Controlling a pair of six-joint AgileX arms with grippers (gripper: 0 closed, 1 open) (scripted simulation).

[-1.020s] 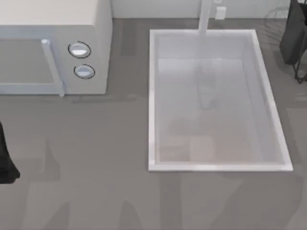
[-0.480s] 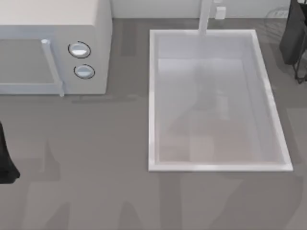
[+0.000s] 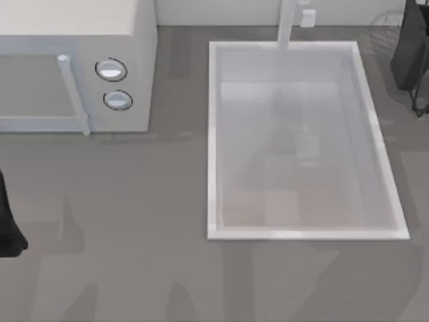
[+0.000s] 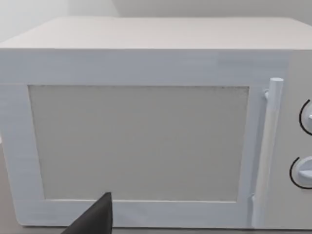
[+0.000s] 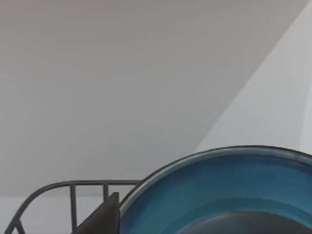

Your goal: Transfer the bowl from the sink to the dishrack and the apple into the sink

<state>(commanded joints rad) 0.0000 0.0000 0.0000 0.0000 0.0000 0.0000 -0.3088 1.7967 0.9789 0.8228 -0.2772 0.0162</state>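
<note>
The blue bowl (image 5: 229, 195) with its thin dark rim sits close up in the right wrist view, just in front of the dark wire dishrack (image 5: 58, 195). A dark part of my right gripper (image 5: 105, 217) lies against the bowl's outer rim. In the top view my right arm (image 3: 410, 50) is out of sight, and part of the dishrack shows at the far right edge. The white sink (image 3: 211, 134) lies right of centre, with only faint shadows in its basin. The apple is out of view. My left arm (image 3: 8, 225) is parked at the left edge.
A white microwave (image 3: 74, 40) with two round knobs stands at the back left, and its door (image 4: 141, 141) faces the left wrist camera. The white faucet post (image 3: 287, 23) rises at the sink's far rim. Grey counter runs in front of the sink.
The faint shadow inside the sink basin has drifted slightly to the right and forward. My left arm looks unmoved in the top view.
</note>
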